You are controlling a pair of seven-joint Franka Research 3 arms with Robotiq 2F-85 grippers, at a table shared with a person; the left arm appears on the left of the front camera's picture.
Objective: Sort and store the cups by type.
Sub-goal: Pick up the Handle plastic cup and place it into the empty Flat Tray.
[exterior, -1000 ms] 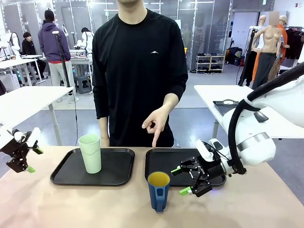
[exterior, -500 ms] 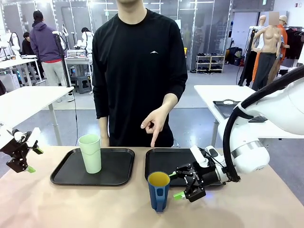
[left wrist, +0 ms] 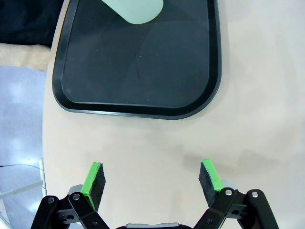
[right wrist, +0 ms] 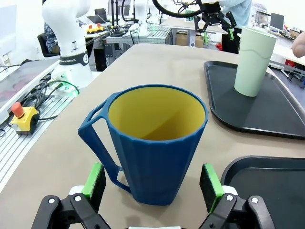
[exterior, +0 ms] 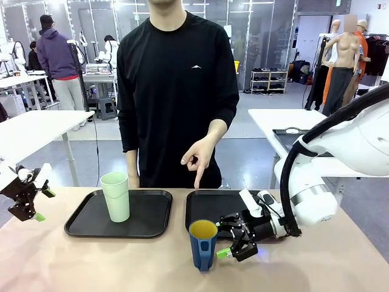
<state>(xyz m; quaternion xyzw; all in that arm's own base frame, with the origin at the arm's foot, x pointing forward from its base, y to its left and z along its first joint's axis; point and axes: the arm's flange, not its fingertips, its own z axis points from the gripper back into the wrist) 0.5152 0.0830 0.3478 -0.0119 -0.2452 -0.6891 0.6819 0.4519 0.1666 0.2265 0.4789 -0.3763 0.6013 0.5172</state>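
From the front view, you see the blue mug [exterior: 203, 244] standing upright on the bare table at lower centre, just in front of the right-hand tray [exterior: 209, 204] and not on it. Your right gripper [exterior: 230, 237] sits low just to the mug's right, jaws spread wide and empty, not touching it. The green tumbler [exterior: 115, 196] stands upright on the left-hand tray [exterior: 91, 218], left of centre. Your left gripper [exterior: 41, 204] hangs at the far left edge of the frame, open and empty, well apart from both cups. The person's hand [exterior: 199, 156] points down above the right-hand tray.

In the left wrist view, the green fingertips [left wrist: 93, 179] stand wide apart over bare table, with the tray [left wrist: 138, 71] beyond and the tumbler's base [left wrist: 136, 9] at the top edge.

In the right wrist view, the mug [right wrist: 151, 145] fills the centre, between the spread pads [right wrist: 210, 182] but short of them. Its handle [right wrist: 97, 138] juts to the frame's left and the yellow inside looks empty.

Expect a light, stiff plastic mug with a smooth, ribbed, tapered wall, so it may slip upward out of a weak pinch or tip if you nudge it. You should close across the body below the rim, keeping the pads off the handle.
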